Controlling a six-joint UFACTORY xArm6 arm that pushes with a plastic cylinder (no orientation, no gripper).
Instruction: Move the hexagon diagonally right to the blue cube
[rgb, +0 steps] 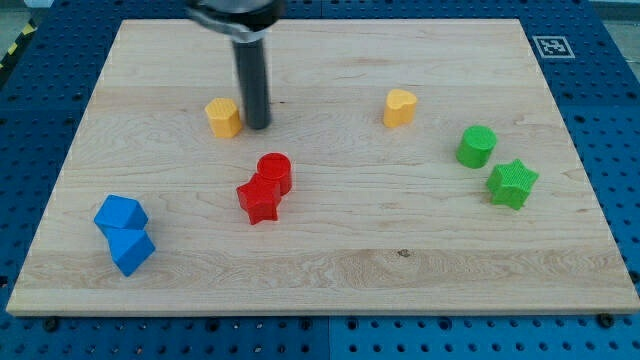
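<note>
A yellow hexagon block (223, 117) lies in the upper left part of the wooden board (330, 250). My tip (257, 126) stands just to its right, touching or nearly touching it. A blue cube (131, 250) lies near the view's bottom left, with a second blue block (120, 214) touching it just below. Both blue blocks are well below and to the left of the hexagon.
A red cylinder (274, 172) and a red star (258, 200) touch near the board's middle. A yellow heart-like block (400, 107) lies at upper right. A green cylinder (477, 146) and a green star (512, 184) lie at the right.
</note>
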